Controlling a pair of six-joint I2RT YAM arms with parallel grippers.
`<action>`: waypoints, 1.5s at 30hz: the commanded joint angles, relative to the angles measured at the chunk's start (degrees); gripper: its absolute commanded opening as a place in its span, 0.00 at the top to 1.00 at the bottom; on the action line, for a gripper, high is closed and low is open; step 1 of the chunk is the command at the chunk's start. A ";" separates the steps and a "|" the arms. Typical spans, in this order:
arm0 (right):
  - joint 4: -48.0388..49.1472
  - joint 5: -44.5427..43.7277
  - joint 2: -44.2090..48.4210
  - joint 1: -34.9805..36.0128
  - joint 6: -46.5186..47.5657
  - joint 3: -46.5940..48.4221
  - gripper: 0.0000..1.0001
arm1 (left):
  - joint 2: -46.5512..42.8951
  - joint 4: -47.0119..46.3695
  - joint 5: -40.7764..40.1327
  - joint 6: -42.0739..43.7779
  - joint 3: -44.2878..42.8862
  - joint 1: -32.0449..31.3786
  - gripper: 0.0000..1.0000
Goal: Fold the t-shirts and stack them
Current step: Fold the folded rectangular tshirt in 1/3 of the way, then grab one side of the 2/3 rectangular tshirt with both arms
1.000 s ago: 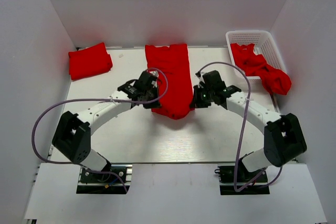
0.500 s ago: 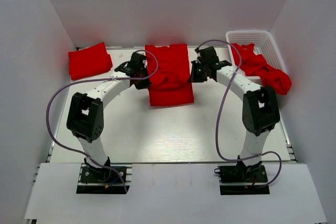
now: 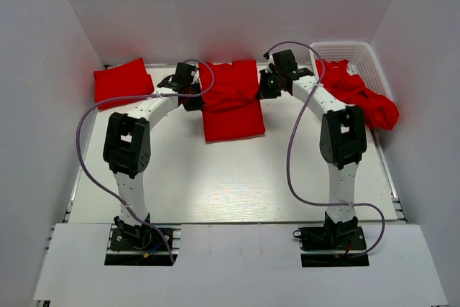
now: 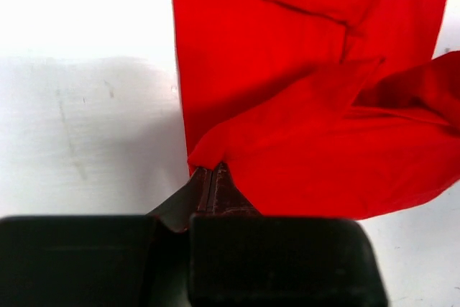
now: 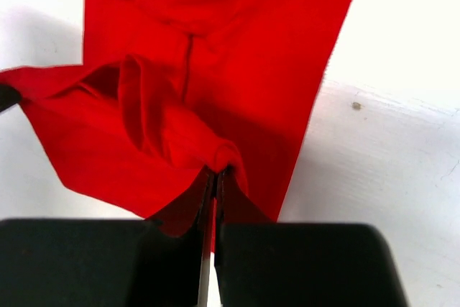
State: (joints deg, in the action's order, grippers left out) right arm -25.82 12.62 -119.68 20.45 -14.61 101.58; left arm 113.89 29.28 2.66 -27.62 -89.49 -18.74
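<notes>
Across the table (image 3: 215,177), left fingers (image 4: 223,192) and right fingers (image 5: 230,213) (clamped on t-shirt (image 3: 231,109)) carried its hem rearward.

You look down from high above the middle shirt (image 3: 231,102) in one view. Both wrist views sit very close, each facing that same shirt.

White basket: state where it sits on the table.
Top view: the basket sits at the far right corner of the table, crumpled t-shirts spilling from it.
</notes>
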 commanded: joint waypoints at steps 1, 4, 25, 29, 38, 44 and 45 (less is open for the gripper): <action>-2.38 2.84 -2.65 -1.02 2.13 5.71 1.00 | 0.19 -3.69 3.66 1.69 -2.70 1.08 1.00; -2.65 3.64 -4.77 -1.37 1.87 7.31 1.00 | 3.00 -3.70 6.04 3.79 -5.33 1.08 1.00; 17.81 11.28 -18.22 -5.24 -14.65 19.79 0.29 | 16.81 -1.42 2.79 -1.29 -24.84 6.60 0.13; 19.85 13.75 -19.10 -6.03 -17.65 22.61 0.10 | 16.81 -3.17 5.08 -1.83 -26.26 7.84 0.00; 11.50 9.44 -5.67 -5.86 -6.40 8.03 0.10 | 8.65 2.09 4.64 7.48 -17.24 6.44 0.00; 11.23 9.17 5.59 -5.24 -3.67 -11.28 0.10 | -3.22 -1.83 7.98 7.76 2.78 3.55 0.00; 11.32 9.17 7.77 -5.24 -3.50 -15.32 0.10 | -4.28 -3.07 8.76 7.75 5.09 3.02 0.00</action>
State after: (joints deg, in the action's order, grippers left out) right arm -13.85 22.20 -116.95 14.94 -20.86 92.71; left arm 116.51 28.71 9.08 -20.99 -90.19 -14.33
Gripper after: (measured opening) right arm 0.904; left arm 0.997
